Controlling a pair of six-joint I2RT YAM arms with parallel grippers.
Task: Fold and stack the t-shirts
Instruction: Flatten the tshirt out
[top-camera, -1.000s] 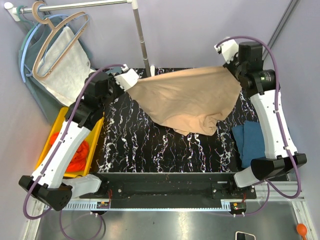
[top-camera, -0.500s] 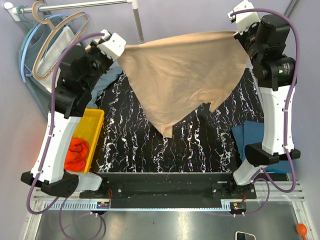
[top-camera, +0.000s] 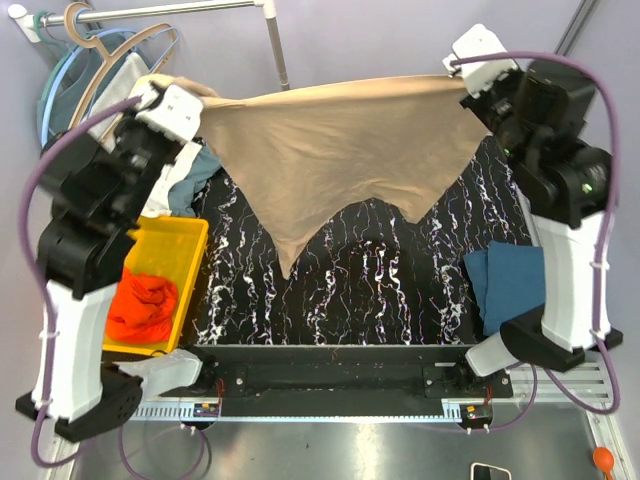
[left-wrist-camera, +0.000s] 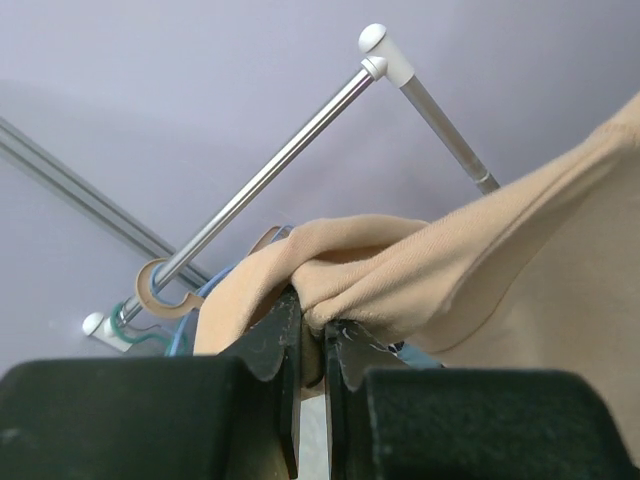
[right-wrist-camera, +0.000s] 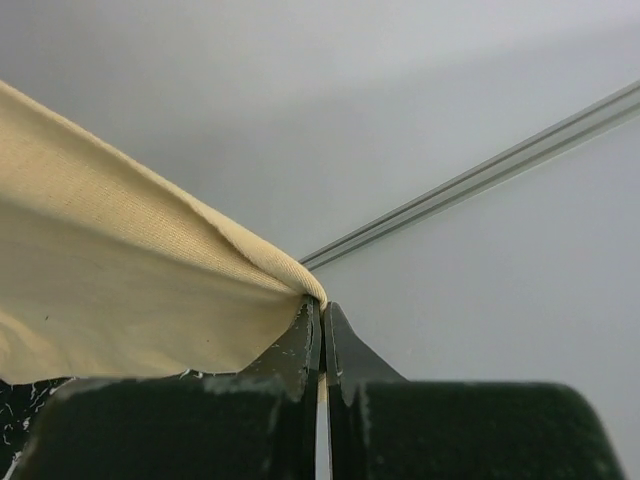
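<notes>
The beige-tan t-shirt (top-camera: 330, 150) hangs stretched in the air between my two grippers, high over the black marbled table (top-camera: 370, 290). My left gripper (top-camera: 196, 100) is shut on its left corner; the wrist view shows the cloth (left-wrist-camera: 400, 270) bunched between the jaws of the left gripper (left-wrist-camera: 318, 325). My right gripper (top-camera: 462, 82) is shut on its right corner, with the fabric edge (right-wrist-camera: 150, 260) pinched at the tips of the right gripper (right-wrist-camera: 321, 308). The dark teal-blue t-shirt (top-camera: 510, 285) lies folded at the table's right edge. The orange-red t-shirt (top-camera: 140, 305) lies crumpled in the yellow bin (top-camera: 180, 240).
A metal clothes rail (top-camera: 160, 10) with hangers (top-camera: 110, 80) holding a white towel-like cloth and a grey-green garment stands at the back left. Its upright pole (top-camera: 278, 45) rises behind the shirt. The rail also shows in the left wrist view (left-wrist-camera: 290, 150).
Both arms have risen and spread apart, lifting the beige shirt off the table and pulling its top edge taut. The shirt now hangs in two points.
</notes>
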